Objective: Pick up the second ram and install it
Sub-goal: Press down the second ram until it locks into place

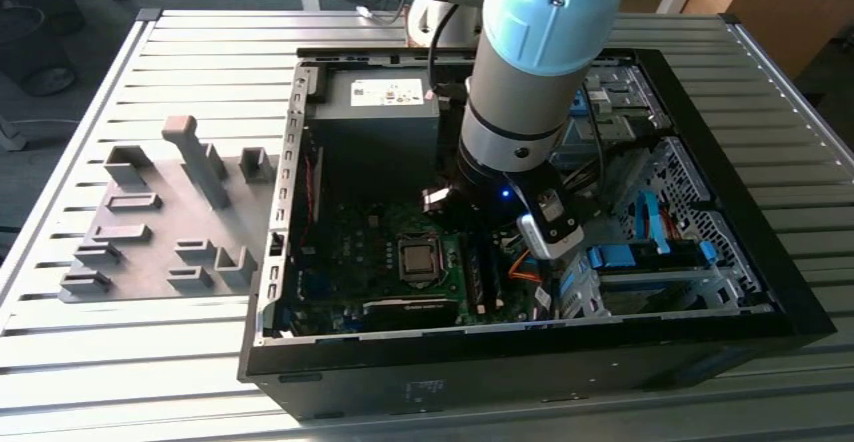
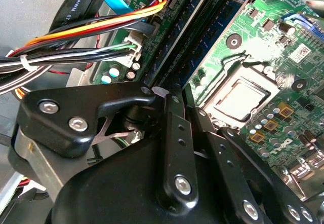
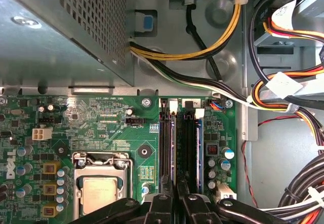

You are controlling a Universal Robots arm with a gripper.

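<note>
Second ram is seen edge-on in the first wrist view, standing over the memory slots beside the processor socket, inside the open computer case. Gripper jaws are drawn nearly together, judged clamped on the stick's thin edge. Risks: a tilted stick could be jammed against the slot wall; cables nearby could be snagged; closed slot latches would block seating.
</note>
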